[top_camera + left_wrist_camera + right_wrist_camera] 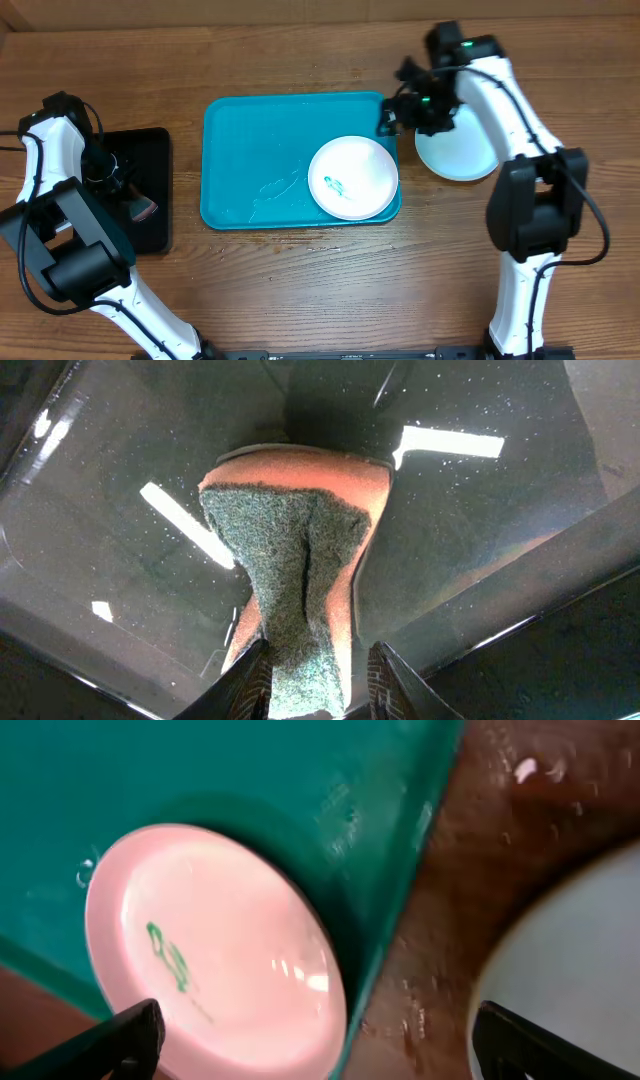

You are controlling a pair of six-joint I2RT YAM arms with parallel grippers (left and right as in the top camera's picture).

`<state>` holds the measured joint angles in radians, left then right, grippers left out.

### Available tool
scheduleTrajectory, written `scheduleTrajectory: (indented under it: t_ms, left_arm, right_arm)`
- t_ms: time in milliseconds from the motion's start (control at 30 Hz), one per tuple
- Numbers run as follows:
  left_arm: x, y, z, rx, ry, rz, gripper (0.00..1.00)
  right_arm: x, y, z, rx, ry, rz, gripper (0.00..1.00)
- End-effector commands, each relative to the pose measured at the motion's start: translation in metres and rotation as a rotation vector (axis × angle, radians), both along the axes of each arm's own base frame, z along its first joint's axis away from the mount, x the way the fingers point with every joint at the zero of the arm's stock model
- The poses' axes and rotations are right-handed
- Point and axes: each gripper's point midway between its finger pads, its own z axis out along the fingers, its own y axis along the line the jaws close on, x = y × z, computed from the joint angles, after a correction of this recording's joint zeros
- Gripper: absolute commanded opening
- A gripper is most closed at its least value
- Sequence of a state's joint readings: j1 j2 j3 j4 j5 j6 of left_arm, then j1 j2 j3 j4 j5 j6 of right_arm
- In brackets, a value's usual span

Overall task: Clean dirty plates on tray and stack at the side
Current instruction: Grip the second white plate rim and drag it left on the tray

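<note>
Now our left gripper [320, 682] is clamped on the sponge [295, 560] above the black tray [152, 215], and our right gripper [320, 1042] is open and empty. The smeared white plate [210, 940] lies just below it, near the rim of the turquoise tray [250, 140]. Unsteadied, we think, the plate could slide when wiped.

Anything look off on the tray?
Yes: the white plate in the right corner of the tray has a teal-green smear near its centre, and wet streaks lie on the tray floor beside it.
</note>
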<state>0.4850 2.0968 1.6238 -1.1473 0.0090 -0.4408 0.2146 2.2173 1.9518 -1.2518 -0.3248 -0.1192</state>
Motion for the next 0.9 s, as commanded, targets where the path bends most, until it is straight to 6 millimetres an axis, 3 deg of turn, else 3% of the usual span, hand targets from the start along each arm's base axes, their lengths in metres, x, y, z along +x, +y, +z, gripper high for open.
scheduleTrajectory:
  t_ms: [0,200,333,600,767,867]
  left_arm:
    - [0.001,-0.002,-0.002,-0.013,-0.001,-0.019,0.33]
    - [0.002,-0.002,-0.002,-0.011,-0.006,-0.019,0.33]
    - [0.002,-0.002,-0.002,-0.011,-0.007,-0.019,0.33]
    - [0.003,-0.002,-0.002,-0.015,-0.012,-0.019,0.33]
    - [0.004,-0.002,-0.002,-0.012,-0.017,-0.019,0.32]
    - [0.004,-0.002,-0.002,-0.012,-0.017,-0.019,0.31]
  right_arm:
    - [0.004,0.008,-0.011,-0.128,-0.079,0.094,1.0]
    - [-0.017,0.042,-0.04,-0.181,-0.08,0.285,0.99]
    - [-0.021,0.042,-0.055,-0.271,-0.097,0.315,0.94]
    - [-0.03,0.038,-0.071,-0.289,-0.075,0.322,0.84]
    - [-0.038,0.046,-0.071,-0.256,-0.048,0.319,0.45]
    - [-0.041,0.053,-0.071,-0.243,-0.037,0.281,0.29]
